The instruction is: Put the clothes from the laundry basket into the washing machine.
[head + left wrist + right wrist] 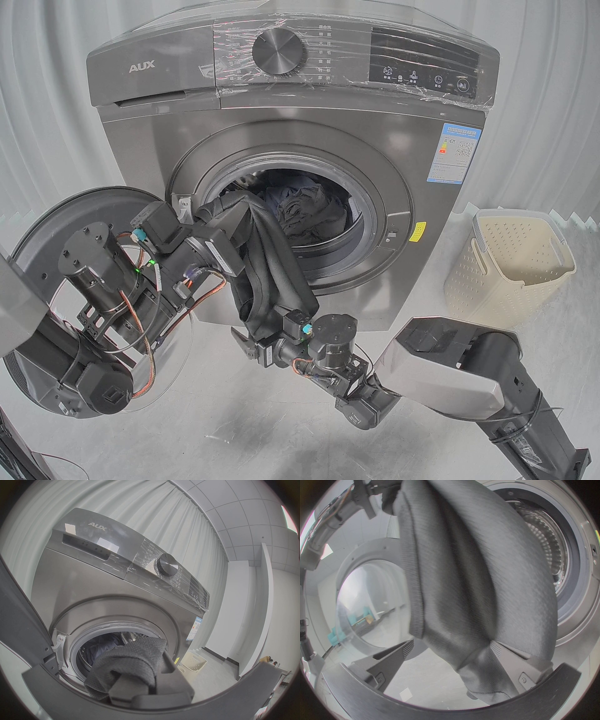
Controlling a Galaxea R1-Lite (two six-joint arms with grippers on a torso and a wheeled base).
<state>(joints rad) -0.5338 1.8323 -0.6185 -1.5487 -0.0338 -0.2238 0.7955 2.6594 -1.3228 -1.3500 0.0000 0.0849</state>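
**A:** Why's the garment strung out like that and not just pulled straight out?

**B:** Going from the left: the door (62, 250) hangs wide open, off to the left of the left pincer (237, 212) and out of the way. That pincer is clamped on the top end of the dark garment (275, 275), right at the near-left lip of the drum mouth (375, 206). From there the cloth drops down outside the washer (387, 144) to the right pincer (257, 345) underneath.

**A:** So the right one's gripping the tail?

**B:** Doesn't look like it. Its wrist cam shows the fingers (390, 662) spread wide, with the tail hanging between them and draped over one. My guess is it's about to grip the loose end, to get the garment out of the drum and over to the basket.

**A:** Anything blocking?

**B:** Just beyond the left pincer, the drum holds a pile of clothes (306, 209) heaped close to the mouth, so there's more to come out. The tail is the real hassle. It's all below the lip, so it could drag on the floor unless it gets lifted. The basket (519, 262) stands on the floor well off to the right of the right pincer, beside the washer. Nothing sticks up above its rim, so I reckon there's room in it for this piece.
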